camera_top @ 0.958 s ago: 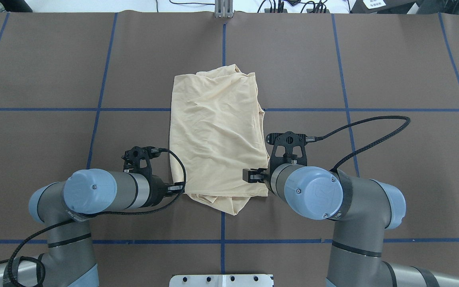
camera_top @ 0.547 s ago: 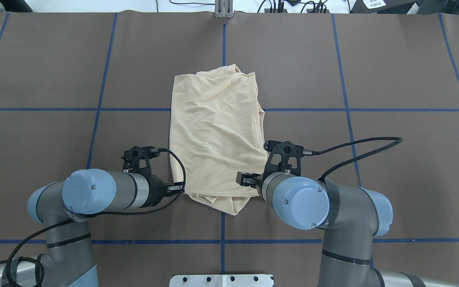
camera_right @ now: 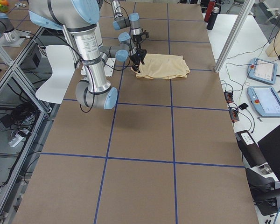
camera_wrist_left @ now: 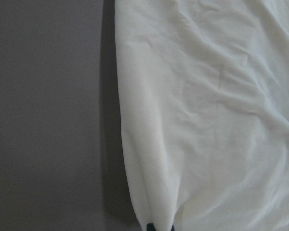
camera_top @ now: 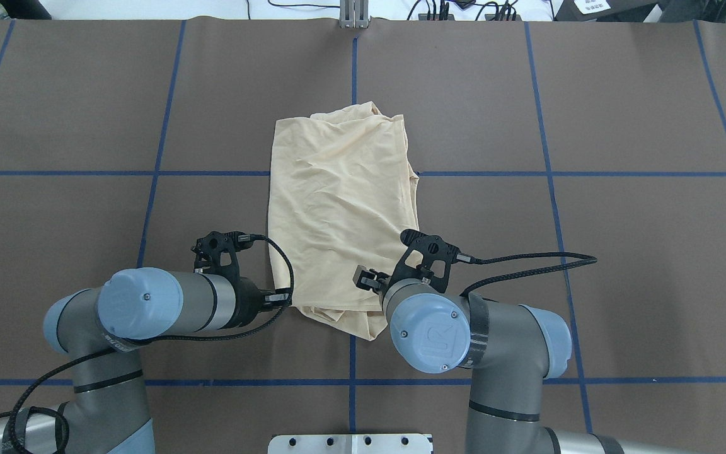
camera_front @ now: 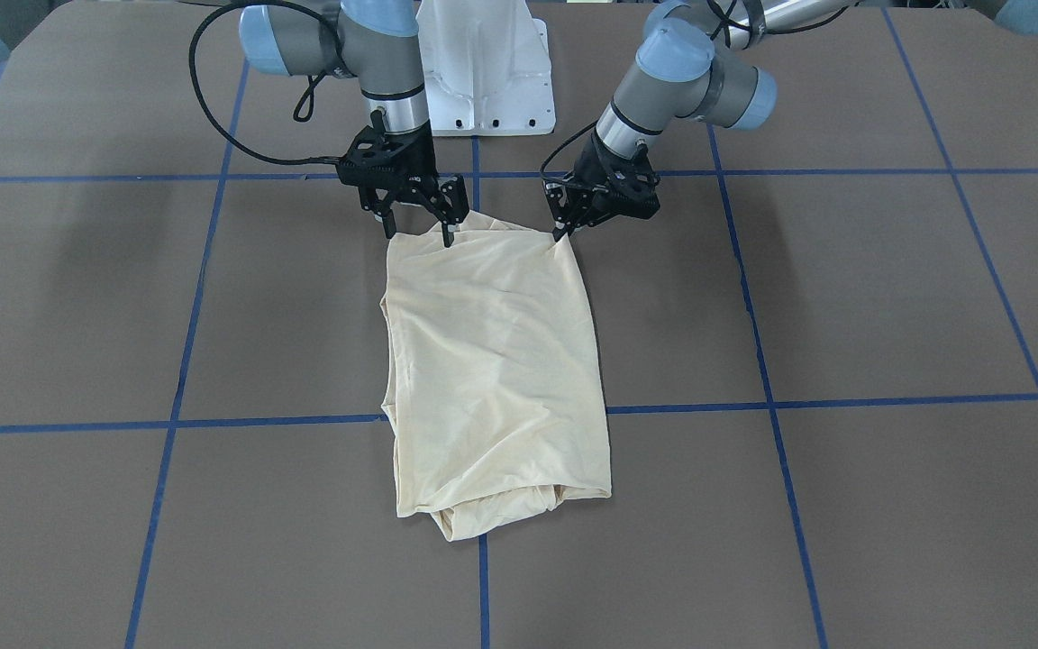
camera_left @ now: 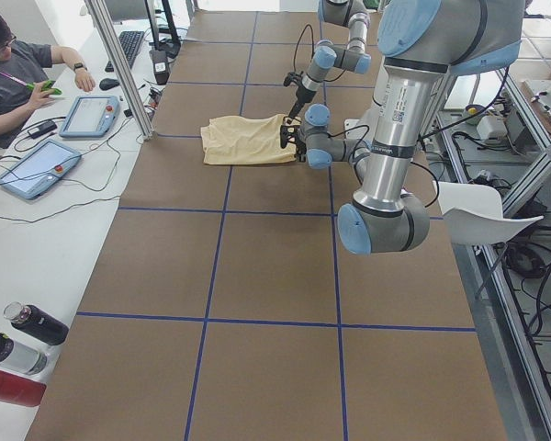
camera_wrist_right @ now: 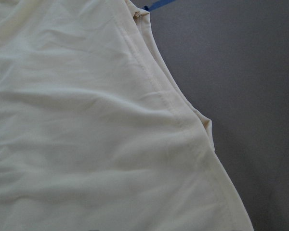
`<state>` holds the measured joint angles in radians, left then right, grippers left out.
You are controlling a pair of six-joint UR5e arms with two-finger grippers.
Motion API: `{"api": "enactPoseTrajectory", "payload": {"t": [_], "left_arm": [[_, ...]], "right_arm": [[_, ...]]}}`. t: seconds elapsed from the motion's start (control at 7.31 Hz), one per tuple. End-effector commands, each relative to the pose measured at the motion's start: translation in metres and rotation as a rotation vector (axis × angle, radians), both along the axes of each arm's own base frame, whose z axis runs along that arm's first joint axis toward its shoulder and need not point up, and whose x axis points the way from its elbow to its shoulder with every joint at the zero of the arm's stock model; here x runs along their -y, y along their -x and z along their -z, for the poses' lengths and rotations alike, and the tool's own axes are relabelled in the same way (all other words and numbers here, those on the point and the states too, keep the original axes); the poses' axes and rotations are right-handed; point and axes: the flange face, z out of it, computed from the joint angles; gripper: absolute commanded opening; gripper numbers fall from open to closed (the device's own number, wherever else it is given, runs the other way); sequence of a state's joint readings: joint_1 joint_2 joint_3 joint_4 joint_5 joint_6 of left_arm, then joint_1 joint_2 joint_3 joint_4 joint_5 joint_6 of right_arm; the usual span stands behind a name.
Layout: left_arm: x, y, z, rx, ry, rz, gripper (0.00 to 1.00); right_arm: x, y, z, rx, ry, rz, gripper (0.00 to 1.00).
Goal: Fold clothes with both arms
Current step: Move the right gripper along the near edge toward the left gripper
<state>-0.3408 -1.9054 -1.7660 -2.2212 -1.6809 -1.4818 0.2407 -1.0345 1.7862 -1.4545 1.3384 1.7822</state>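
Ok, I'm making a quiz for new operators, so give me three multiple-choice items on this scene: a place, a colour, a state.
1. The left gripper and right gripper are at which edge of the shirt?
A) the far one
B) the one nearest the robot
C) neither

2. The tape lines on the table are:
A) red
B) blue
C) white

3. The shirt is:
A) folded into a rough rectangle
B) spread with sleeves out
C) hanging clear of the table

Answers: 1 B, both sit at its robot-side edge; 2 B, blue tape crosses the brown cover; 3 A, no sleeve sticks out.
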Motion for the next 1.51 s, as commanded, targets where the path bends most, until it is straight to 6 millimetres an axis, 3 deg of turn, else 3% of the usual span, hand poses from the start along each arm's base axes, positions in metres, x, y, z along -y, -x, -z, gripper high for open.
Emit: {"api": "enactPoseTrajectory", "payload": {"t": [0.0,0.41,0.55,0.68,0.82,0.96,1.09,1.37], "left_arm": [[0.001,0.000,0.001,-0.002,-0.001,0.001,0.00],[0.001,0.001,0.001,-0.002,-0.001,0.001,0.00],[0.001,0.001,0.000,-0.001,0.000,0.001,0.00],[0.001,0.001,0.001,-0.002,-0.001,0.001,0.00],[0.001,0.001,0.001,-0.002,-0.001,0.001,0.00],[0.001,0.001,0.001,-0.002,-0.001,0.001,0.00],[0.001,0.001,0.001,-0.002,-0.001,0.001,0.00],[0.001,0.001,0.002,-0.004,-0.002,0.002,0.00]], "right_arm": [[0.004,0.021,0.000,-0.009,0.020,-0.027,0.94],[-0.004,0.031,-0.012,-0.038,0.013,-0.024,0.89],[-0.004,0.031,-0.011,-0.039,0.013,-0.024,0.79],[-0.004,0.031,-0.010,-0.041,0.012,-0.023,0.63],[-0.004,0.031,-0.008,-0.036,0.009,-0.021,0.35],[-0.004,0.031,-0.009,-0.037,0.010,-0.022,0.23],[-0.004,0.031,-0.008,-0.035,0.011,-0.023,0.00],[-0.004,0.027,-0.010,-0.034,0.010,-0.028,0.00]]}}
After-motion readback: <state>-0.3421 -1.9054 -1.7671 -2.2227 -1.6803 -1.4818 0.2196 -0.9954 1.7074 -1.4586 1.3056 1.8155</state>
